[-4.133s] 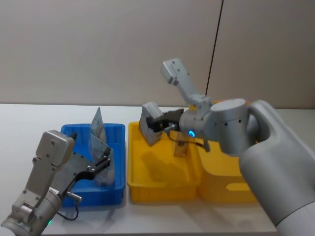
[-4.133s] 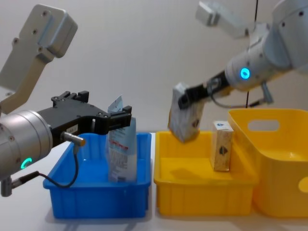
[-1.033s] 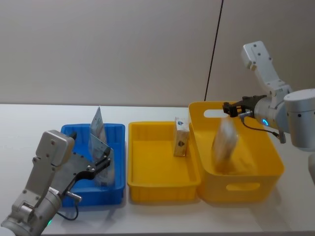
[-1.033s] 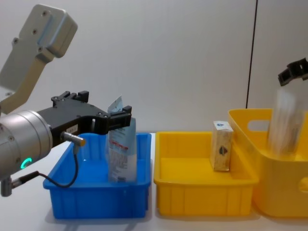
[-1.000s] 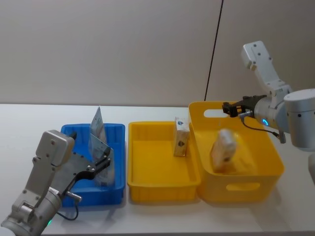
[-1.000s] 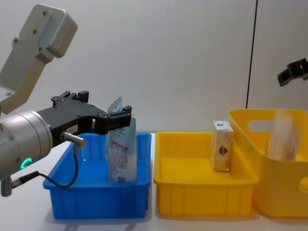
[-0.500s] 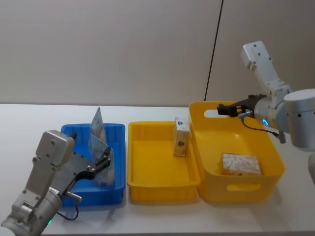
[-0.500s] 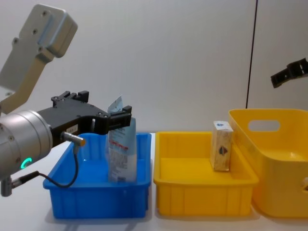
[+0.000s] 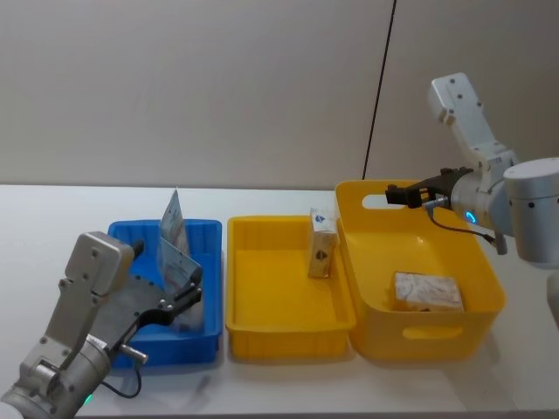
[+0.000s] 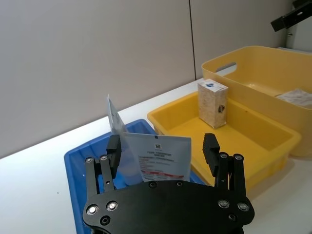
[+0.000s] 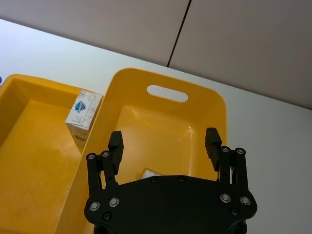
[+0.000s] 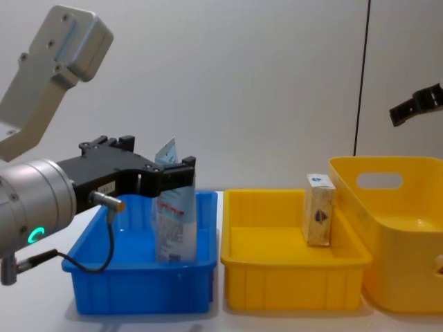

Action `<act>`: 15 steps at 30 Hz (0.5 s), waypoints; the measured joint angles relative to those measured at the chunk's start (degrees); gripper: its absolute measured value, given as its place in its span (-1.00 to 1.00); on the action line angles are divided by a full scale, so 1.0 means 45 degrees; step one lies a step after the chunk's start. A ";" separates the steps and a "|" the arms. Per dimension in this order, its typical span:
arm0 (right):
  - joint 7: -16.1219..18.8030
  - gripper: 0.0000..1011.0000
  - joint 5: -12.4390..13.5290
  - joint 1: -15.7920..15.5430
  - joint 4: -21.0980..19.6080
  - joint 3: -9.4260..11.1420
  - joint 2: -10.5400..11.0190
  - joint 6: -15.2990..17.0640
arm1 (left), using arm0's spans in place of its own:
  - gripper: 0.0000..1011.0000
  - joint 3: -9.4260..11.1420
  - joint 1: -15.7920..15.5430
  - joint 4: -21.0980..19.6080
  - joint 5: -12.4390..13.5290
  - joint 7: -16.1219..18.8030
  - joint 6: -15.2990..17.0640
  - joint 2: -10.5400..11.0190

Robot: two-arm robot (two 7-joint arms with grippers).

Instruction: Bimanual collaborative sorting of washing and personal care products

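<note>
A pale blue-white soft plastic squeeze tube with red print (image 10: 158, 158) stands upright in the smooth blue plastic bin (image 9: 140, 232), flat crimped end up. A second tube (image 10: 113, 113) leans just behind it. The left gripper (image 10: 162, 145) sits around the front tube — fingers open, one on each side, a gap showing. A small cream cardboard box with a blue logo on its white top (image 9: 321, 245) stands in the shallow yellow plastic tray (image 9: 279, 301). A flat speckled cream pack (image 9: 426, 291) lies in the deep yellow basket (image 9: 437, 336). The right gripper (image 11: 165, 141) hangs above it — wide open, holding nothing.
</note>
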 joint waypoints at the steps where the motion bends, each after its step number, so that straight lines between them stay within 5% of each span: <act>1: 0.0000 0.98 0.0000 0.0000 0.0000 -0.0001 0.0000 0.0000 | 0.98 -0.0006 0.0012 -0.0017 -0.0034 -0.0039 0.0029 0.0004; 15: 0.0001 0.98 0.0001 0.0000 -0.0001 0.0000 0.0001 0.0000 | 0.98 -0.0068 0.0134 -0.0222 -0.0186 -0.0419 0.0719 0.0048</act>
